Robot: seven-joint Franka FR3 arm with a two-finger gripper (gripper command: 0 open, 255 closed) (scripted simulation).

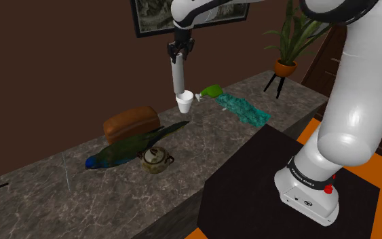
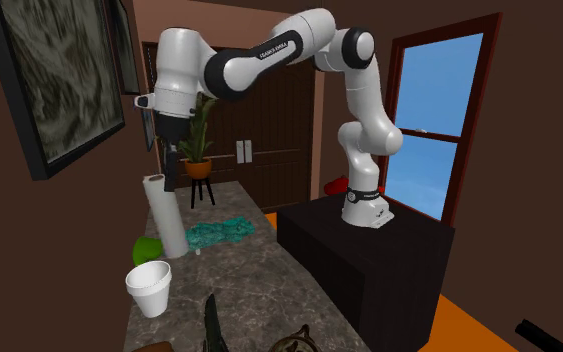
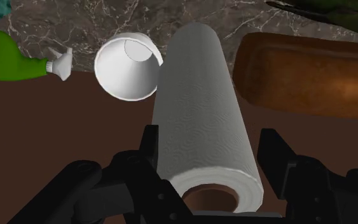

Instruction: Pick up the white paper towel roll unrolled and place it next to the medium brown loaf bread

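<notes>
Upright towel roll (image 1: 178, 76) aloft, seemingly clasped

The walls (image 1: 60, 61) are dark brown. A framed picture (image 2: 54, 80) hangs at the upper left of the second exterior view. A window (image 2: 439, 110) at its right shows blue sky. The floor (image 2: 469, 325) is orange. The tabletop (image 1: 209, 142) is grey and marbled.

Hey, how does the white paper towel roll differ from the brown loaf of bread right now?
Colour: the white paper towel roll is pale and dimpled, while the brown bread loaf is dark and smooth. Shape: the roll is a slim hollow cylinder, the loaf a squat rounded block. Pose: the roll stands upright, clasped at its top by the black pincer, while the loaf lies flat on the marbled counter. Both are longer than wide.
</notes>
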